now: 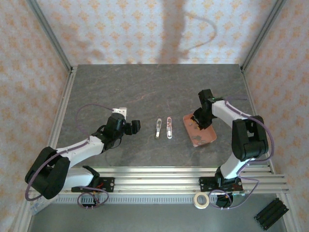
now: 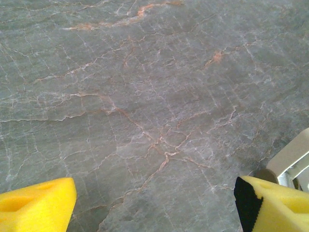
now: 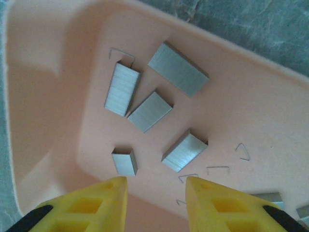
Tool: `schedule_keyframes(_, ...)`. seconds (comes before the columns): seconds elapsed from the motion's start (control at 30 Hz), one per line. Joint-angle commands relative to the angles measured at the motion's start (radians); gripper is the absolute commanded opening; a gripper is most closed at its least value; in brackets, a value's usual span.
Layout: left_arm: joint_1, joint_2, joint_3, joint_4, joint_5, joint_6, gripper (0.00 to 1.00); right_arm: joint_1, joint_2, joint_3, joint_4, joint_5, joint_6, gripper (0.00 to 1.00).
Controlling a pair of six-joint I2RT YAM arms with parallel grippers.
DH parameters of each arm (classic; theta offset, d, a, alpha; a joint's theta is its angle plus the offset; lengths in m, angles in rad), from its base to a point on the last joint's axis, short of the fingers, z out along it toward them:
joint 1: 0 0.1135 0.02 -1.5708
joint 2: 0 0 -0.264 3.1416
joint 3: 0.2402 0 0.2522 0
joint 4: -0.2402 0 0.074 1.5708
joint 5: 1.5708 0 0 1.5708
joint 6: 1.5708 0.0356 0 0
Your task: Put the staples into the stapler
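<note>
Several grey staples [image 3: 184, 151] lie as short strips on the floor of the pink tray [image 3: 38, 96]. My right gripper [image 3: 155, 180] hovers just above them, open, its yellow fingertips [image 3: 113, 191] astride bare tray floor between two strips and gripping nothing. From above, the right gripper [image 1: 199, 121] is over the tray [image 1: 205, 137]. The stapler [image 1: 169, 127] lies at mid-table, spread into two slim parts side by side. Left of it, my left gripper [image 1: 130, 126] is wide open over bare stone. In the left wrist view the left gripper [image 2: 154, 208] has nothing between its fingers [image 2: 36, 205].
A few loose single staples [image 3: 243, 152] are scattered in the tray. A small white piece [image 1: 119, 111] sits behind the left gripper, and a pale metallic edge [image 2: 294, 159] shows at the right of the left wrist view. A tape roll [image 1: 201, 200] lies on the front rails.
</note>
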Motion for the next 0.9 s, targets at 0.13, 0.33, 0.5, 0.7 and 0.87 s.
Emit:
schedule_keyframes(0.13,0.010,0.040,0.025,0.019,-0.012,0.022,0.87,-0.017,0.013,-0.059,0.027,0.014,0.070,0.35)
schedule_keyframes(0.33,0.010,0.060,0.023,0.037,-0.008,0.014,0.87,-0.031,0.013,-0.061,0.022,0.022,0.056,0.35)
schedule_keyframes(0.5,0.010,0.070,0.023,0.045,-0.007,0.010,0.87,-0.043,0.025,-0.049,0.017,0.021,0.043,0.34)
schedule_keyframes(0.7,0.010,0.075,0.023,0.047,-0.009,0.014,0.87,-0.047,0.059,-0.036,0.013,0.016,0.031,0.34)
schedule_keyframes(0.87,0.011,0.079,0.023,0.050,-0.013,0.015,0.87,-0.050,0.091,-0.026,0.009,0.014,0.017,0.33)
